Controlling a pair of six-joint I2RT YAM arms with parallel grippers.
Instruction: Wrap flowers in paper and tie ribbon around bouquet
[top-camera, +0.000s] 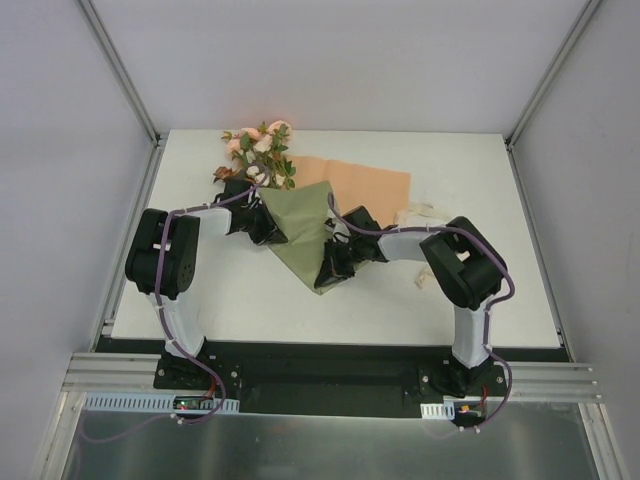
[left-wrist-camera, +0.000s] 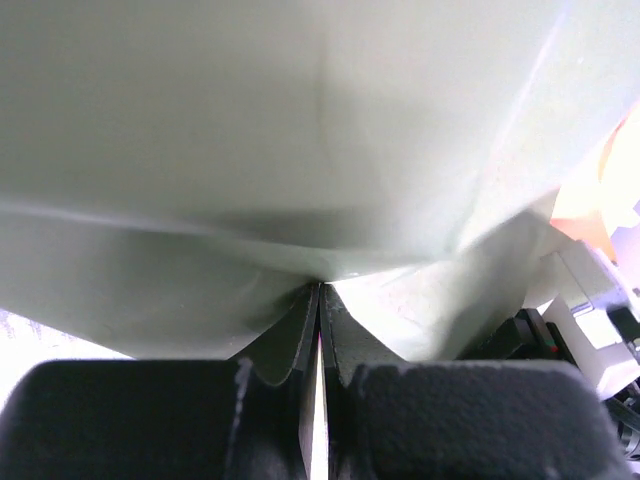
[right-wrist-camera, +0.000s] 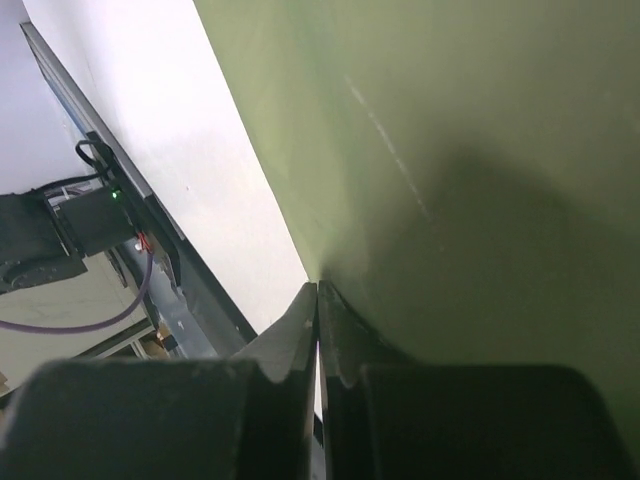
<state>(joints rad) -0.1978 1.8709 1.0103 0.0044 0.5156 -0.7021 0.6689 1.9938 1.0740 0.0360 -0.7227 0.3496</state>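
Note:
The flowers (top-camera: 258, 150), pink, peach and white blooms on green stems, lie at the back left of the table. Their stems run under the paper (top-camera: 300, 225), whose olive-green face is folded over, with the orange face (top-camera: 365, 185) still flat behind it. My left gripper (top-camera: 265, 232) is shut on the fold's left edge, and in the left wrist view its jaws (left-wrist-camera: 320, 288) pinch the pale green sheet (left-wrist-camera: 300, 130). My right gripper (top-camera: 328, 278) is shut on the lower tip; the right wrist view shows it (right-wrist-camera: 318, 288) nipping the green paper (right-wrist-camera: 450, 150). The cream ribbon (top-camera: 422, 213) lies right of the paper.
The white table (top-camera: 230, 290) has a black front rail (top-camera: 320, 365) carrying both arm bases. Grey walls and metal posts (top-camera: 120, 70) enclose the back and sides. The right arm's elbow (top-camera: 462, 262) hangs over the table close to the ribbon.

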